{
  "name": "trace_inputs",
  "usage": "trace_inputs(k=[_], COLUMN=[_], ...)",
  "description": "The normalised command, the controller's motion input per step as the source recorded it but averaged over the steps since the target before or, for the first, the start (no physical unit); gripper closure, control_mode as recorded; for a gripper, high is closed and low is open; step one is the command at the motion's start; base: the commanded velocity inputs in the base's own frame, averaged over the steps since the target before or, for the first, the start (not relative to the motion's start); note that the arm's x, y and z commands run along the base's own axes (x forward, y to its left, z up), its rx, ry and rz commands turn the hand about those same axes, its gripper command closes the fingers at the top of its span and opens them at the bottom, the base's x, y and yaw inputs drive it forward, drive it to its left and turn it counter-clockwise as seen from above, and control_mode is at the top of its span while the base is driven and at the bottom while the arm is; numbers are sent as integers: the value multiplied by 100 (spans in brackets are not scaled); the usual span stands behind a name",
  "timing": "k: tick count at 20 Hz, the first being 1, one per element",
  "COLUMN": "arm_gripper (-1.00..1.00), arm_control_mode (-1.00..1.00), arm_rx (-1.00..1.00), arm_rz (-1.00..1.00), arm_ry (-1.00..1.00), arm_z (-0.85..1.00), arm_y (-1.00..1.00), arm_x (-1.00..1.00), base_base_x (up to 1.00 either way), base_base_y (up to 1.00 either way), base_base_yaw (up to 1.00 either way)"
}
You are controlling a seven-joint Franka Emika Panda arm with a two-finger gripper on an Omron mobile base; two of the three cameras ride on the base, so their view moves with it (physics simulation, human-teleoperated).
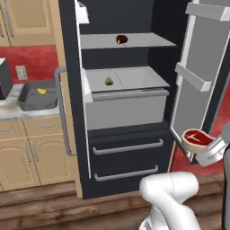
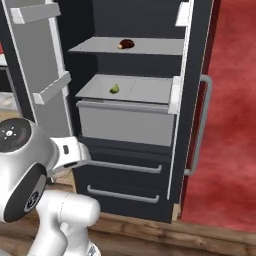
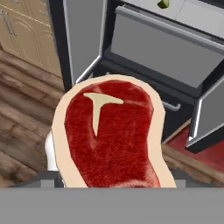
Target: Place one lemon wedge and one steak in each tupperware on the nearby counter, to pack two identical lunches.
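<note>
Before the robot stood the open dark fridge (image 1: 121, 134), its door (image 1: 202, 76) swung to the right. Left of it, on the counter (image 1: 9, 110), a grey tupperware (image 1: 38, 96) had one lemon wedge (image 1: 42, 91) inside. On the middle shelf lay another lemon wedge (image 1: 108, 81), and a second steak (image 1: 121, 39) on the upper shelf. At the near right, the gripper (image 1: 202, 146) held a steak (image 3: 111, 135), its fingers spread wide around it.

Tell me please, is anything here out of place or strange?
Nothing is spilled or broken. The fridge door stands wide open. One steak and one lemon wedge lie loose on fridge shelves. The gripper holds another steak. A tupperware holds only a lemon wedge.
</note>
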Motion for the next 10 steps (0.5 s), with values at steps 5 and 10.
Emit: trace_inputs(k=[5, 10], arm_gripper=[100, 100], arm_control_mode=[100, 100], arm_rx=[0, 0], arm_rz=[0, 0], arm_ry=[0, 0], arm_z=[0, 0], arm_y=[0, 0], arm_x=[0, 0], base_base_x=[-78, -11], base_base_y=[74, 100], base_base_yaw=[3, 0])
